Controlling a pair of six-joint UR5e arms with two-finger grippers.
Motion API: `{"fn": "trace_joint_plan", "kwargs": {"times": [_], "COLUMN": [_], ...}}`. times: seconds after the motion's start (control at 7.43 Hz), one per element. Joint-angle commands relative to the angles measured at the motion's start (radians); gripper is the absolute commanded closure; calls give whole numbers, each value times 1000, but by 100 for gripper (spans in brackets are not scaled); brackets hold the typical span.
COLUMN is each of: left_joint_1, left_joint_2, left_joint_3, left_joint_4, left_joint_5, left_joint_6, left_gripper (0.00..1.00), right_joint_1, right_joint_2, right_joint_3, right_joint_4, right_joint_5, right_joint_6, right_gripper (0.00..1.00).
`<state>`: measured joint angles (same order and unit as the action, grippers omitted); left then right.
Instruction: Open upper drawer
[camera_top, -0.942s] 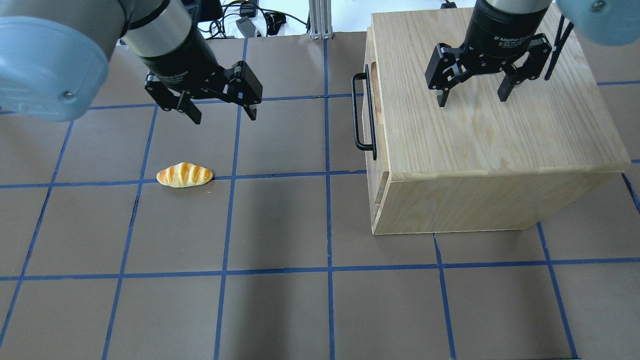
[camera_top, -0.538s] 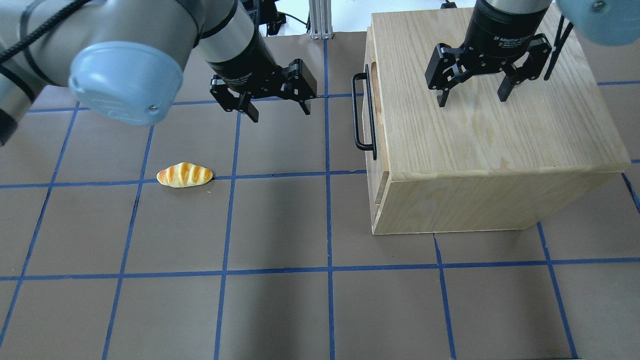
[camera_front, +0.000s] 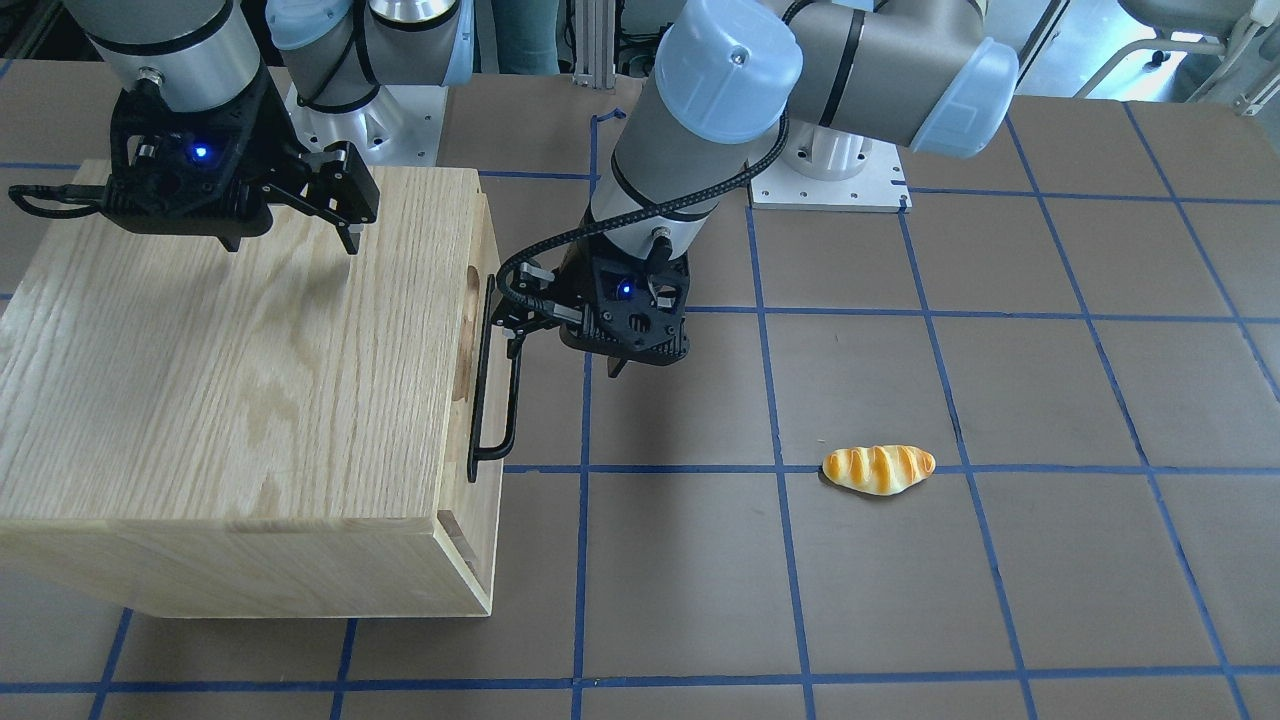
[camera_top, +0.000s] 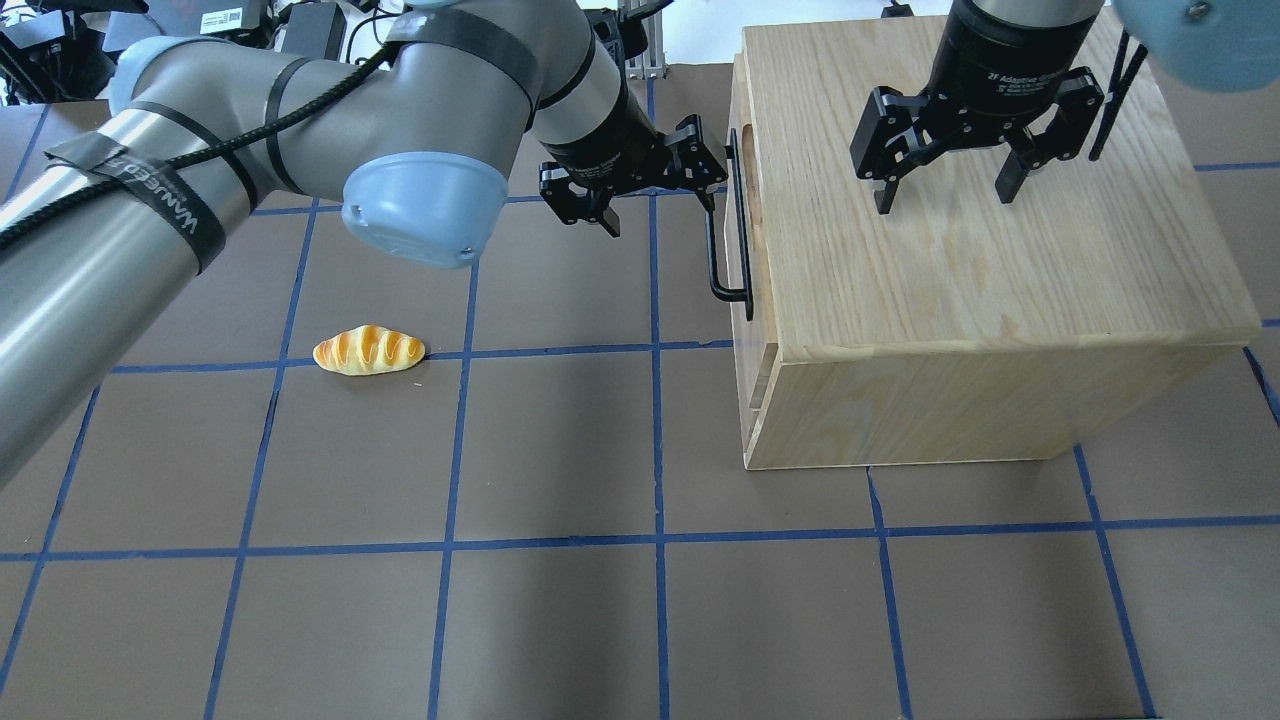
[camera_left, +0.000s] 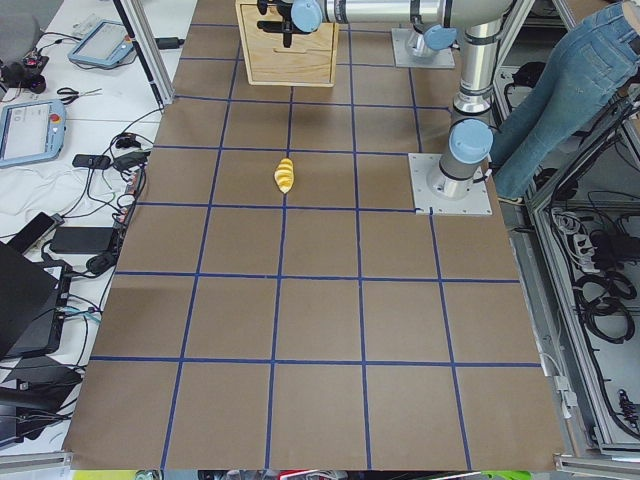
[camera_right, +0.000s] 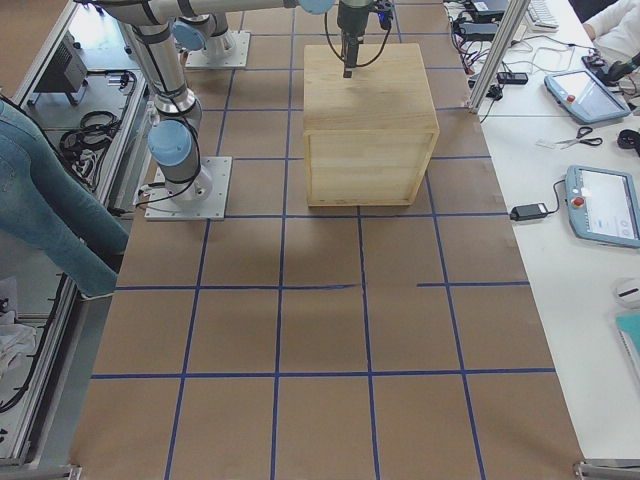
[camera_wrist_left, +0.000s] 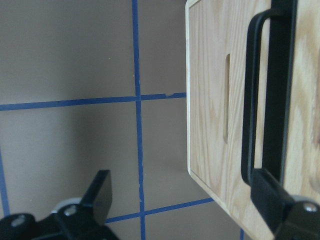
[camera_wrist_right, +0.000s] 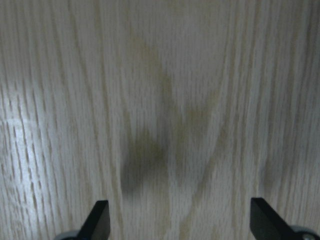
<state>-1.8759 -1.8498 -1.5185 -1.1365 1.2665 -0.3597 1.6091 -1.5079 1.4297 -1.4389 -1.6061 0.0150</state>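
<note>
- Overhead exterior: left jaws are released and spread wide, empty, right at the handle (camera_top: 712, 250) of the upper drawer (camera_wrist_left: 306, 90).
- Drawer looks fully shut, its front flush with the cabinet (camera_top: 960, 270). It faces the robot's left, so I judge the left arm does the pull.
- Left wrist view: one finger (camera_wrist_left: 274, 200) overlaps the bar's end and the other hangs over bare surface (camera_top: 560, 450). The bar is not clearly between them, and I can't tell if there is contact.
- I judge the wide spread is there to straddle the bar before clamping.
- Right jaws are also released and empty, tips down over the cabinet top with only wood grain between them. Probably parked there to steady the cabinet during the pull, which is my guess.
- Bread roll (camera_top: 369, 350) lies well apart on the surface, out of the pull path.
- Materials: light oak with strong grain and flat panels, plus a narrow slot cut into the front.
- Handle is a thin matte black metal bar with rounded corners, standing off the panel, so there is room for a finger behind it.
- Surface is matte brown with a blue tape grid.
- Roll is glossy, golden and striped.
</note>
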Motion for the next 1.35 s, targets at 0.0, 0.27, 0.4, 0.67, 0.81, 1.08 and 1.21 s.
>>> {"fn": "trace_joint_plan", "kwargs": {"times": [0.0,0.27,0.4,0.67,0.81,1.08,1.21], "left_joint_1": [-11,-11,-11,15,64,113,142], "left_joint_2": [-44,-68,-68,-42,-23,0,18], "left_joint_3": [-3,-8,-14,-72,-95,-117,-114], "left_joint_4": [43,61,60,53,40,27,0], "left_joint_5": [-31,-39,-36,-16,0,22,40], "left_joint_6": [-7,10,18,57,74,76,79], "left_gripper": [0,0,0,0,0,0,0], "right_joint_1": [0,0,0,0,0,0,0], "right_joint_2": [0,0,0,0,0,0,0], "right_joint_3": [0,0,2,2,0,0,0], "right_joint_4": [0,0,0,0,0,0,0], "right_joint_5": [0,0,0,0,0,0,0], "right_joint_6": [0,0,0,0,0,-1,-1], "right_gripper": [0,0,0,0,0,0,0]}}
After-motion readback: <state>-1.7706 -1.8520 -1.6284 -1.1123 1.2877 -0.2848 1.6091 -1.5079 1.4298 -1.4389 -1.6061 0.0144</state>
